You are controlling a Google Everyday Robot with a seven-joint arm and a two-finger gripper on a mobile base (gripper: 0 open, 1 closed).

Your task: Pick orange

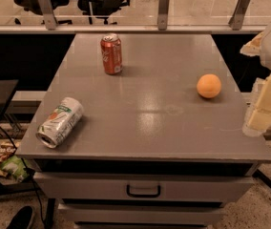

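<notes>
Approach step is judged in hand; the orange (209, 86) is not yet grasped. It sits on the grey tabletop (150, 113), at 3 o'clock from centre, well apart from both cans. The gripper (263, 109) is held off the table edge, at 3 o'clock from the orange, near it but apart. The gripper is open. A move toward 9 o'clock is called for next, then a descent around the fruit.

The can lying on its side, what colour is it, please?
Can silver-white with green, camera view; gripper at right edge.
</notes>
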